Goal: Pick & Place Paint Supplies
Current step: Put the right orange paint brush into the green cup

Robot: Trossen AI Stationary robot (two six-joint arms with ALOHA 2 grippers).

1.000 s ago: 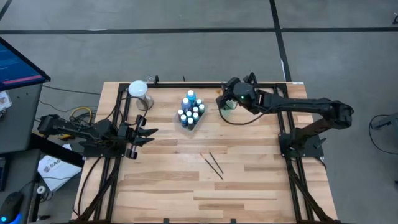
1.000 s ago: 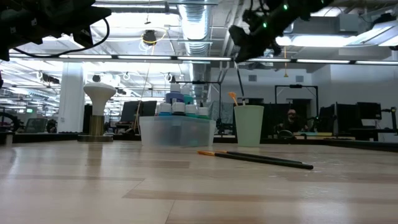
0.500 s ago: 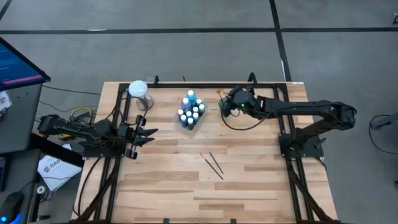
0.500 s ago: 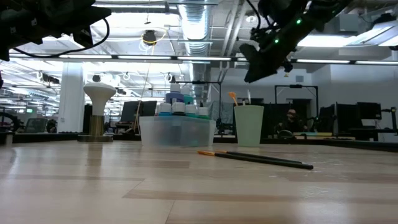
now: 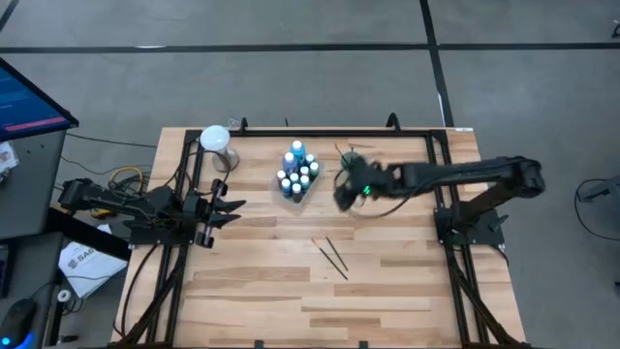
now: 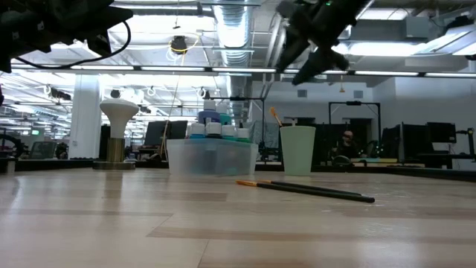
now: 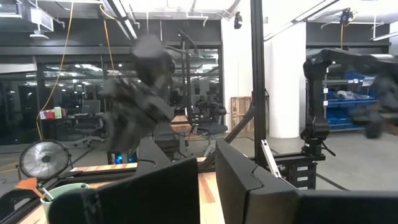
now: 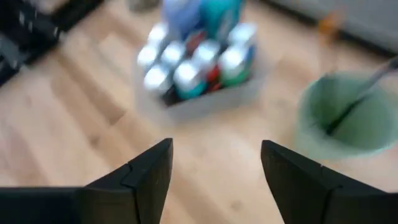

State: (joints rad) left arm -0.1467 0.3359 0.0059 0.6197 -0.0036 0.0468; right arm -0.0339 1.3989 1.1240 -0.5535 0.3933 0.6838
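Note:
Small white-capped paint bottles and taller blue ones [image 8: 199,56] stand packed in a clear tray [image 5: 297,174] at the table's far middle. Just right of it stands the green cup [image 8: 339,115], with a dark brush [image 8: 354,102] leaning inside and an orange-tipped brush [image 6: 277,115] sticking out of its top. Two thin dark brushes [image 5: 331,256] lie flat on the table's middle. My right gripper [image 8: 214,174] hangs open in the air on the near side of the tray and cup, slanting down, with nothing between its fingers. My left gripper [image 5: 231,207] rests shut at the table's left.
A white mushroom-shaped lamp [image 5: 215,143] stands at the far left corner. Black frame rails [image 5: 310,133] run along the table's far edge and both sides. Bare wood lies around the two loose brushes [image 6: 312,190] and toward the near edge.
My right gripper has opened and let go of a dark brush, which now stands in the green cup. The gripper has then swung away from the cup toward the table's near edge and a little left, rolling and tipping as it went.

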